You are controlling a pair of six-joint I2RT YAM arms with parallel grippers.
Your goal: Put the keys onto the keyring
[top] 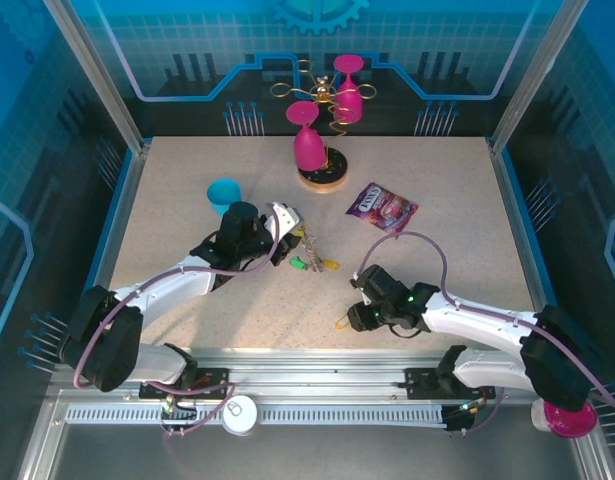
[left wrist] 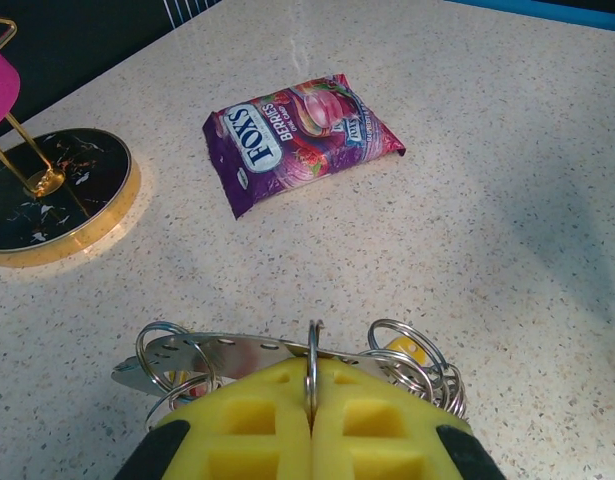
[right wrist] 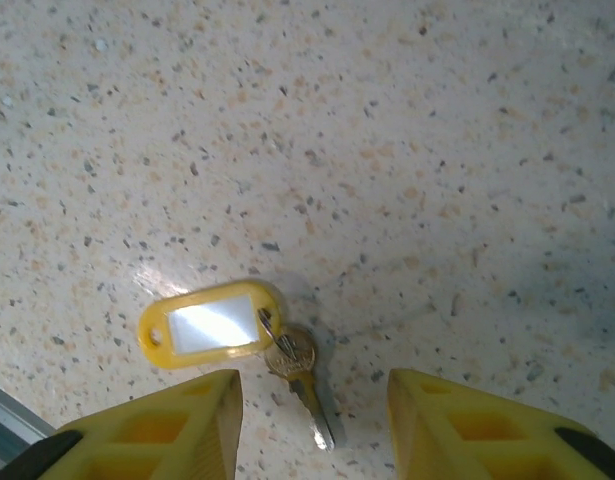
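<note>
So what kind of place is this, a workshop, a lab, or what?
Most likely a robot test cell or demo booth: a speckled table boxed in by metal frame posts and blue circuit-print panels, two arms bolted at its near edge, and unrelated props like a snack packet and teal cup.

keyring (left wrist: 313,350) half hidden behind yellow jaws, stand base (left wrist: 57,195) cut by left edge

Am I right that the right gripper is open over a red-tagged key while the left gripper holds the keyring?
No: the right wrist view shows the key with a yellow tag, not red. The left gripper does hold the keyring.
</note>
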